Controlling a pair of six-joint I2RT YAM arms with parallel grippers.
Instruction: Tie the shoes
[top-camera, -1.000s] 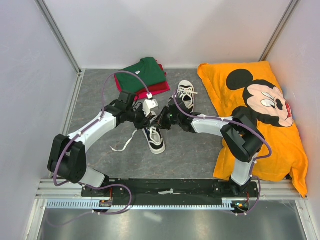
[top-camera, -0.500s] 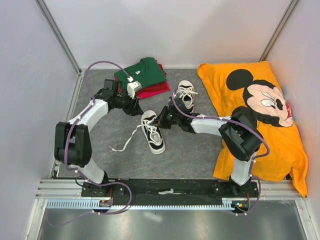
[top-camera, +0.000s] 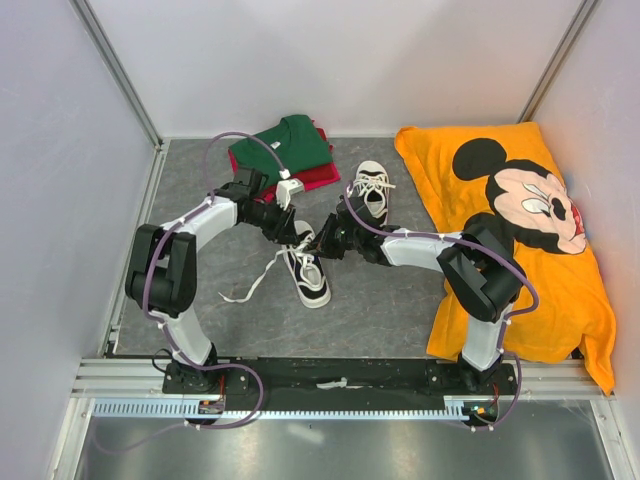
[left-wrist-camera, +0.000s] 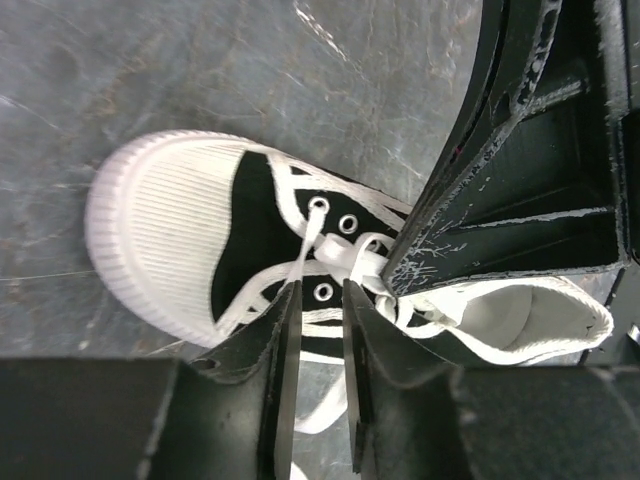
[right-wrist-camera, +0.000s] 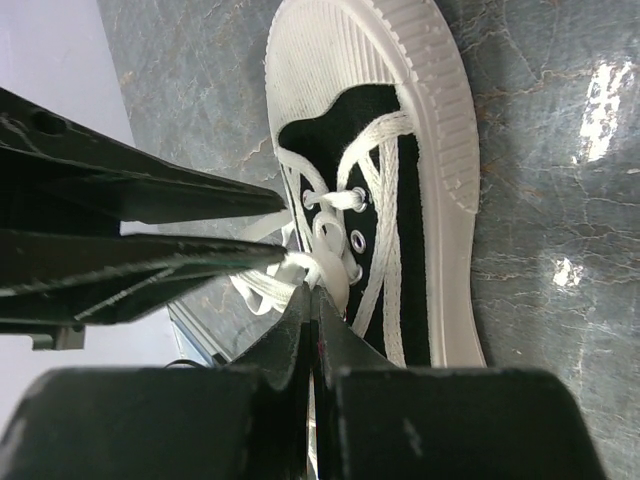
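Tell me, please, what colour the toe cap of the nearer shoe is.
White, with fine ribbing; the toe cap shows best in the left wrist view.

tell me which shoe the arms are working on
The near shoe, with the left tool and right tool at its laces; the far shoe lies untouched.

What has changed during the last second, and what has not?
The left gripper swung away toward the folded clothes, then came back over the near shoe. The right gripper stayed pinched on a lace; the near shoe and the far shoe kept their places.
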